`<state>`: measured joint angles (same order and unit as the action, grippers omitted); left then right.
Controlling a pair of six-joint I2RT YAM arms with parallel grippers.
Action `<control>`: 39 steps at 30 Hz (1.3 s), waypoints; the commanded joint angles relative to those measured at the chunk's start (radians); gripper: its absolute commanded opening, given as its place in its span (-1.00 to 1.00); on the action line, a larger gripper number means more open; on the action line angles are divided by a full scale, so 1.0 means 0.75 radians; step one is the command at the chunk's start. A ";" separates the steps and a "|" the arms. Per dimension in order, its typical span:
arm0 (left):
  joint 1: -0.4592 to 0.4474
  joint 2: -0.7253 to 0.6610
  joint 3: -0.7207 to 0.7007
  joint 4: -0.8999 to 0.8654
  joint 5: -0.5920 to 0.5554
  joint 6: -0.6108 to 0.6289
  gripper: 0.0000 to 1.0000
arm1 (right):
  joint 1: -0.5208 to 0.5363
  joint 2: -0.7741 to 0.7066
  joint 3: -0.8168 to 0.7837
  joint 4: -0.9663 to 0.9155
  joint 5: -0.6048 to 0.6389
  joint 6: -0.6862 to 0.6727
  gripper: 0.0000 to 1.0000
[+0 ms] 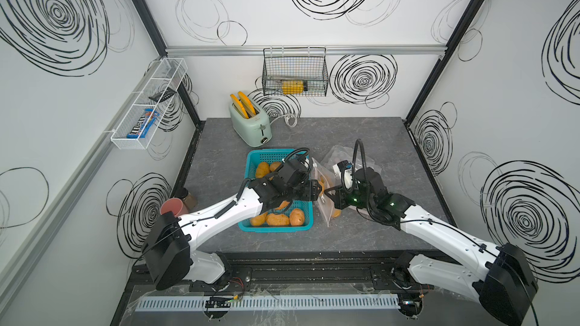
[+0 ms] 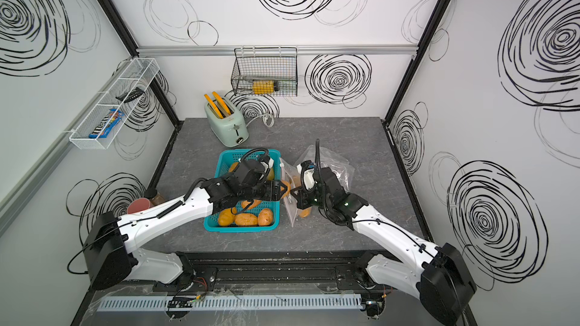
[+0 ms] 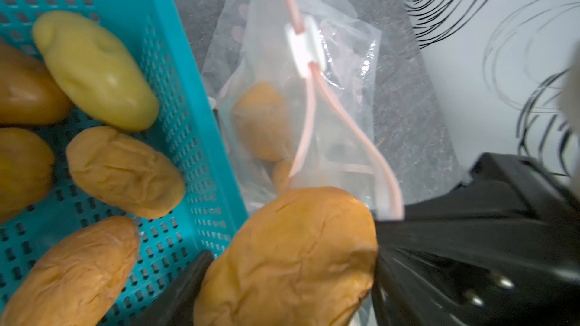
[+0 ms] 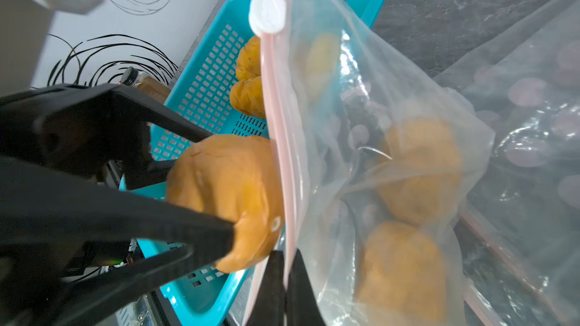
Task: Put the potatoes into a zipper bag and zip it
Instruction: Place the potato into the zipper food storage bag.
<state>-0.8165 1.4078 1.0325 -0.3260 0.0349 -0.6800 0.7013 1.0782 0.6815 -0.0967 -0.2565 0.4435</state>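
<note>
Jaws of the left gripper [image 3: 292,250] stand wide around one orange-brown potato [image 3: 288,258], clamped on its two flanks. Jaws of the right gripper [image 4: 287,265] are pinched tight on the pink zip rim of the zipper bag [image 4: 361,105], just beside the left jaws. Below and behind the left jaws sits the teal basket [image 3: 175,58], with more potatoes [image 3: 125,170] loose in it, among them a paler yellow potato [image 3: 94,70]. The bag is held up by its rim, its mouth parted right in front of the left jaws, and the held potato touches that rim. Past the right jaws, at least two bagged potatoes [image 4: 420,167] show through the plastic. Its white slider [image 4: 267,10] sits on the rim, beyond both grippers.
</note>
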 commanded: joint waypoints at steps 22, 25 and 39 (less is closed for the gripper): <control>0.153 -0.040 -0.088 0.226 0.436 -0.202 0.10 | 0.118 0.013 0.045 0.086 0.043 -0.064 -1.00; 0.158 -0.035 -0.101 0.253 0.460 -0.234 0.12 | 0.122 0.013 0.051 0.093 0.028 -0.063 -1.00; 0.167 0.017 -0.197 0.523 0.637 -0.432 0.43 | 0.125 0.031 0.061 0.110 0.031 -0.060 -1.00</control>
<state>-0.6666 1.4174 0.8555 -0.0181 0.4625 -0.9855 0.7879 1.0897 0.6926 -0.0616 -0.2398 0.4057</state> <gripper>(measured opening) 0.754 0.048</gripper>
